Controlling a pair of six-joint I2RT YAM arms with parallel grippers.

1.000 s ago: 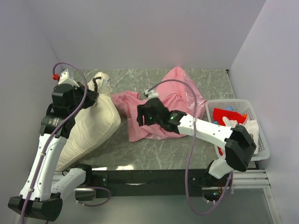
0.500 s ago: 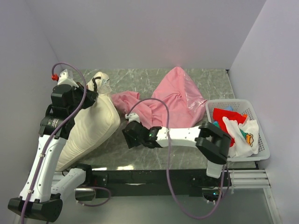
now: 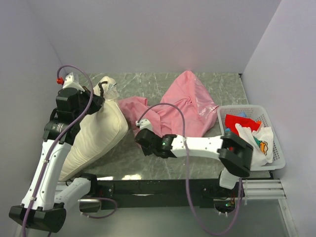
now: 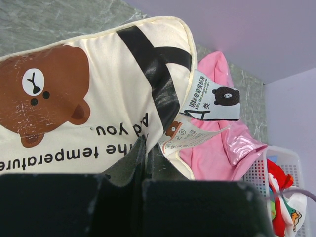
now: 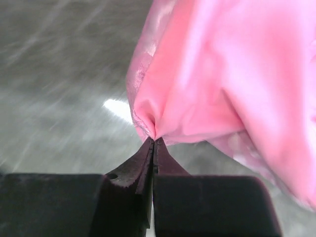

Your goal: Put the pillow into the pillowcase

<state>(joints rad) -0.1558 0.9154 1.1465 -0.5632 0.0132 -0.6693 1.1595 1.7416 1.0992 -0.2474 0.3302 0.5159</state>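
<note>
The cream pillow [image 3: 98,131] with its brown bear print [image 4: 44,94] lies tilted at the left of the table. My left gripper [image 3: 100,92] is shut on the pillow's far corner, by the paper tags [image 4: 207,106]; its tips [image 4: 143,144] pinch the cream fabric. The pink pillowcase [image 3: 187,103] lies crumpled in the middle, its left flap close to the pillow. My right gripper [image 3: 140,129] reaches across to the pillowcase's near-left edge. In the right wrist view the gripper [image 5: 154,140] is shut on a gathered fold of the pink fabric [image 5: 222,74].
A white basket [image 3: 276,148] at the right edge holds a red cloth [image 3: 237,122] and a white printed cloth [image 3: 259,143]. Walls close in the table on the left, back and right. Bare marble tabletop [image 3: 148,163] lies in front of the pillowcase.
My right gripper came off the top of the pillowcase, swung down to its near-left edge and closed on the fabric. The left arm and the pillow have stayed put.
</note>
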